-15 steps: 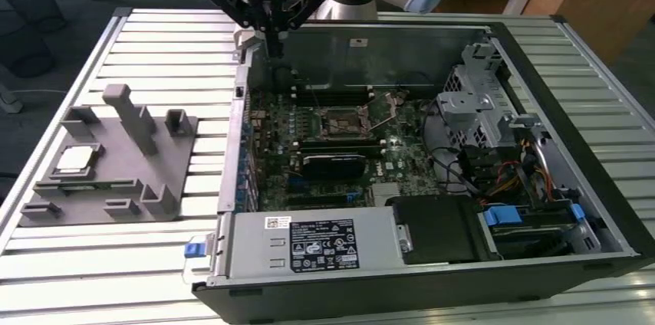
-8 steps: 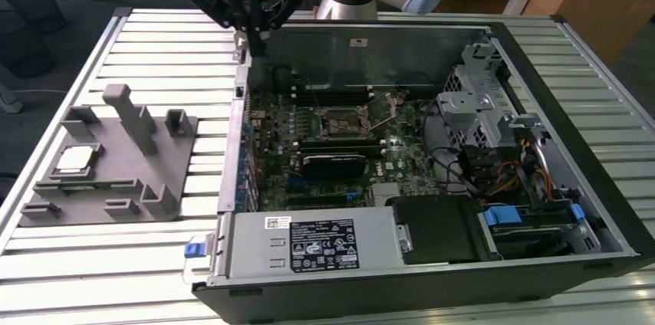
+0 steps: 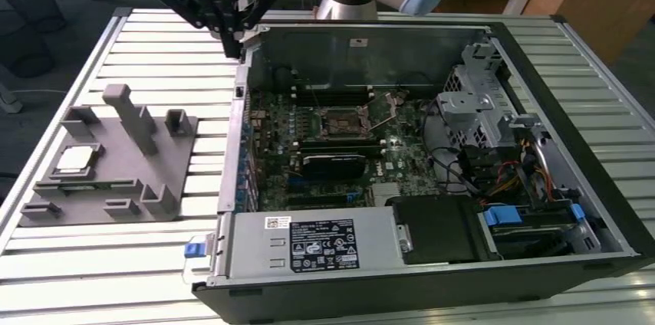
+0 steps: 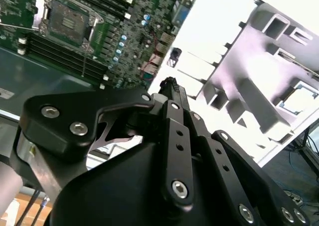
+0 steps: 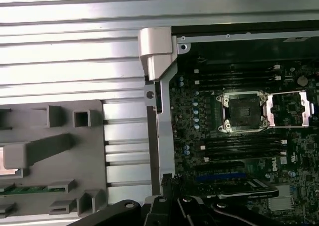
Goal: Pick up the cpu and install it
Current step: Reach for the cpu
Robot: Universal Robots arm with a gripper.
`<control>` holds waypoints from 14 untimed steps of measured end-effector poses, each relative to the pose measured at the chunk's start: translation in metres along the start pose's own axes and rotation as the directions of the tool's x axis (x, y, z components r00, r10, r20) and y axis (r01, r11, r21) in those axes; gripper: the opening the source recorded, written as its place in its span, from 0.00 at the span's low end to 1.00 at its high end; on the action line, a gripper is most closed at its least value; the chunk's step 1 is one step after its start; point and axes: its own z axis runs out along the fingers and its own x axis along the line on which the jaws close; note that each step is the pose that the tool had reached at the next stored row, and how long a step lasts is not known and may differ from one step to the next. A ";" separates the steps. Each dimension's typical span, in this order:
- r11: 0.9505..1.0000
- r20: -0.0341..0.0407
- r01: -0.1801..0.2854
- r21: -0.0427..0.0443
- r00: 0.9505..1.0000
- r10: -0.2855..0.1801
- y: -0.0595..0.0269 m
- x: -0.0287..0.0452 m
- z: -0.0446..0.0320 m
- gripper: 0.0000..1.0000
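– Black end effector (image 3: 235, 47), item one. Condition?
– Clenched, tips together, nothing between them. It hangs over the side wall of the computer case (image 3: 242, 103), near a corner.
– Item two, the socket?
– Socket (image 5: 242, 112) on the green board: retaining frame swung open, seat empty.
– Item three, the cpu?
– The cpu (image 3: 74, 158) lies silvery side up, flat in a recess of the grey holder (image 3: 128, 118). The holder stands on the slatted metal desk (image 3: 103, 279), at the exterior view's left of the case and well apart from the end effector.
– Hazards?
– Judged, not seen:
  - A descent from this spot could strike the case wall, which is just beside the tips.
  - Tips that are not released before reaching the chip would press on its top.
  - A thin plate low in a recess gives little edge to grip, so it may tilt or slip.
  - A skewed seating could damage the socket contacts.
– Differences between views?
– The exterior view gives the cpu's whole top and the arm's height over the case. The first wrist view looks straight down into the open socket. The second wrist view gives the closed linkage at close range, with the holder washed out bright behind it.
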 end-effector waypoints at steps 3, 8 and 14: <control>1.000 0.000 0.000 0.000 1.000 0.000 -0.0003 0.0084 0.0001 0.11; 1.000 0.000 0.000 0.000 1.000 0.000 -0.0002 0.0221 0.0004 0.11; 1.000 0.000 0.000 0.000 1.000 0.000 0.0020 0.0376 0.0013 0.11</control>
